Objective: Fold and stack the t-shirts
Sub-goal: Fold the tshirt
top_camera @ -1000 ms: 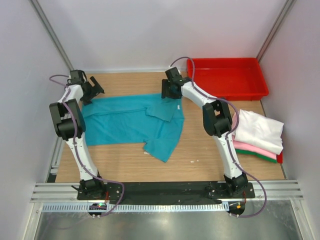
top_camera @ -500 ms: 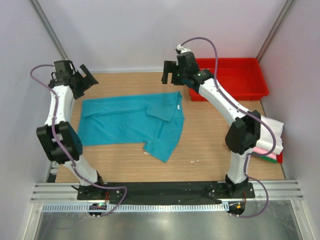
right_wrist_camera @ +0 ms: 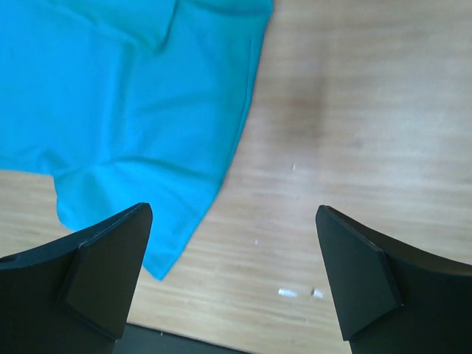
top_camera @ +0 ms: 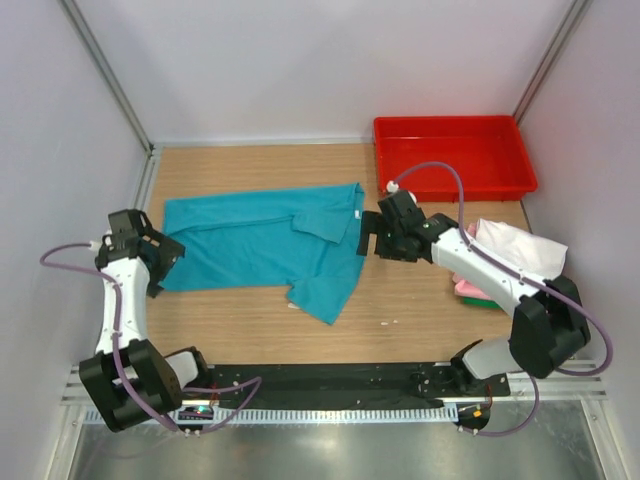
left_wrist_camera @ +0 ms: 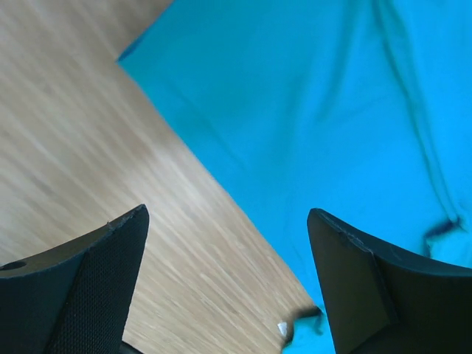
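A teal t-shirt (top_camera: 262,245) lies partly folded on the wooden table, its white neck label (top_camera: 358,214) at the right end. My left gripper (top_camera: 168,256) hovers open at the shirt's left edge; in the left wrist view the teal t-shirt (left_wrist_camera: 324,110) fills the upper right between the spread black fingers (left_wrist_camera: 81,280). My right gripper (top_camera: 368,238) hangs open at the shirt's right edge, above bare wood, with the teal t-shirt (right_wrist_camera: 125,96) at upper left in its view. Folded t-shirts sit stacked at the right: white (top_camera: 520,260) over pink (top_camera: 464,289) and green (top_camera: 482,301).
A red plastic tray (top_camera: 455,180) stands at the back right corner. Metal frame posts and pale walls close in the table on three sides. Small white specks (right_wrist_camera: 287,293) lie on the wood near the front edge.
Both arms have swung back from the shirt's far edge toward the near side. The left gripper now sits at the shirt's left edge, the right at its right edge. The shirt stays put.
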Action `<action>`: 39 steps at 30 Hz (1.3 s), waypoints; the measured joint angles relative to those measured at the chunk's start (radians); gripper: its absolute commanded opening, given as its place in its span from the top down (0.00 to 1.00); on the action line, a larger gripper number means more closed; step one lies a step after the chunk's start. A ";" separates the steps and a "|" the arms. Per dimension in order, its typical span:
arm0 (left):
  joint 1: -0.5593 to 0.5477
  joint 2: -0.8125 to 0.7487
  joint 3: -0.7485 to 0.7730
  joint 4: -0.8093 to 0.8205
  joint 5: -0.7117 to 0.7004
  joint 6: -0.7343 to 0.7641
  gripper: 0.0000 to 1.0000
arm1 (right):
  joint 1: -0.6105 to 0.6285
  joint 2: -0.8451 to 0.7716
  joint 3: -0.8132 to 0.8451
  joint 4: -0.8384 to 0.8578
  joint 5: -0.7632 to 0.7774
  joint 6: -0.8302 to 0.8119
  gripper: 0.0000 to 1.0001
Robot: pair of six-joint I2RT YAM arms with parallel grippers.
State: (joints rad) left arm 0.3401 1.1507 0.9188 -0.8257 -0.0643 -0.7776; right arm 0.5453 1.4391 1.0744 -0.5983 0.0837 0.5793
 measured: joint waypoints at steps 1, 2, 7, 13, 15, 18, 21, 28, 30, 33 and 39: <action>0.016 -0.010 -0.024 0.002 -0.009 -0.009 0.12 | 0.011 -0.029 -0.036 0.005 -0.006 0.017 0.00; 0.032 -0.009 -0.049 0.008 -0.019 -0.024 0.12 | 0.022 -0.052 -0.062 0.004 -0.011 0.032 0.00; 0.098 0.028 -0.087 0.042 -0.060 -0.049 0.12 | 0.054 -0.100 -0.097 0.012 -0.014 0.089 0.00; 0.163 0.041 -0.100 0.101 -0.114 -0.073 0.14 | 0.054 -0.087 -0.097 0.023 -0.005 0.175 0.01; 0.167 0.045 -0.108 0.122 -0.140 -0.086 0.16 | 0.057 -0.069 -0.097 0.031 -0.010 0.217 0.02; 0.167 0.058 -0.127 0.154 -0.163 -0.103 0.18 | 0.063 -0.027 -0.095 0.055 -0.019 0.286 0.02; 0.167 0.095 -0.145 0.187 -0.168 -0.115 0.19 | 0.068 0.056 -0.048 0.039 -0.019 0.345 0.02; 0.167 0.200 -0.146 0.234 -0.168 -0.113 0.23 | 0.095 0.126 0.030 0.037 0.000 0.455 0.02; 0.168 0.200 -0.150 0.253 -0.168 -0.108 0.23 | 0.107 0.126 0.029 0.036 0.001 0.486 0.02; 0.178 0.200 -0.171 0.304 -0.155 -0.103 0.29 | 0.121 0.125 0.019 0.045 0.004 0.525 0.02; 0.201 0.243 -0.198 0.368 -0.122 -0.103 0.40 | 0.131 0.117 -0.035 0.029 0.014 0.568 0.02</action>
State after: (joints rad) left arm 0.5411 1.3941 0.7212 -0.4580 -0.1860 -0.8806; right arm 0.6762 1.5566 1.0393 -0.5697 0.0975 1.1477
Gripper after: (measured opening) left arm 0.647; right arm 0.979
